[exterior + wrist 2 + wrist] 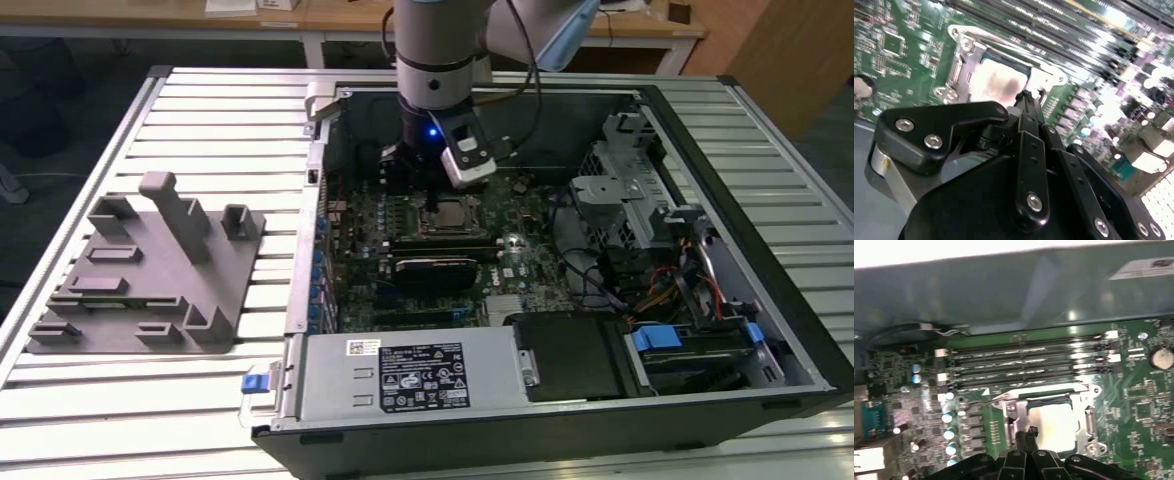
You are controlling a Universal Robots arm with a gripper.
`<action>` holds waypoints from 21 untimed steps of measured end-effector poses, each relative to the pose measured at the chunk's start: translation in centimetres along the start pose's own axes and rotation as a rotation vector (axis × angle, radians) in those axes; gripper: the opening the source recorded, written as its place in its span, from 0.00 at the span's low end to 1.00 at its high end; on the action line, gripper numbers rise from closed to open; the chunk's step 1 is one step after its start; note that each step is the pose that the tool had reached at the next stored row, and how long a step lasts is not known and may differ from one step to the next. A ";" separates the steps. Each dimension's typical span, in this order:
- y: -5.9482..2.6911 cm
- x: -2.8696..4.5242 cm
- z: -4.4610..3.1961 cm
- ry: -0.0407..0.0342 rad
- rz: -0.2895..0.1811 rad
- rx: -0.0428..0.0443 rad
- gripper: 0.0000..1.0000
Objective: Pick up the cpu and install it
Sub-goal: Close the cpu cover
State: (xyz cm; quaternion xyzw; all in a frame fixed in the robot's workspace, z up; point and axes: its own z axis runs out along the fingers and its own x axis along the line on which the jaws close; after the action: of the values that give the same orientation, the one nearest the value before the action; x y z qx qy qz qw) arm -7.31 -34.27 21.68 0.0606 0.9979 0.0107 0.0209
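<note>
Firstly, case (561, 440): open black metal computer shell on the slatted counter (120, 400), holding a green motherboard (534, 265).
Socket (1086, 415): square shiny metal frame, with the cpu (1054, 425) lying inside, flat and silvery.
Tool (1029, 432): black fingers closed together, holding nothing, at the socket's edge.
Tray (134, 280): grey, moulded, at the exterior view's left.

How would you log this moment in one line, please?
cpu: lying in socket | gripper: shut, empty, over cpu edge

cpu (1053, 424) flat in socket (1088, 412), jaws together at socket edge
</note>
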 end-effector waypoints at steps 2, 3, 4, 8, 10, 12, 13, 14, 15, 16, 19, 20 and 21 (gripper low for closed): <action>0.08 -0.58 0.03 0.0002 0.000 0.0007 0.11; 0.12 -0.88 0.04 0.0004 0.000 0.0017 0.11; 0.17 -1.20 0.05 0.0007 0.000 0.0026 0.11; 0.33 -2.38 0.10 0.0030 0.000 0.0045 0.11; 0.35 -2.59 -0.04 0.0059 0.000 0.0053 0.11; 0.37 -2.64 -0.44 0.0059 0.000 0.0049 0.11; 0.38 -2.65 -0.65 0.0060 0.000 0.0050 0.11; 0.38 -2.66 -0.84 0.0060 0.000 0.0051 0.11; 0.38 -2.67 -1.01 0.0060 0.000 0.0051 0.11; 0.39 -2.67 -1.07 0.0060 0.000 0.0049 0.11; 0.39 -2.67 -1.08 0.0059 0.000 0.0048 0.11; 0.39 -2.67 -1.09 0.0060 0.000 0.0050 0.11; 0.39 -2.67 -1.09 0.0059 0.000 0.0049 0.11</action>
State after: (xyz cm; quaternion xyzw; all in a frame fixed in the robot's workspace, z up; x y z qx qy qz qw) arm -4.66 -34.23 22.88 0.0605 0.9980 0.0084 0.0178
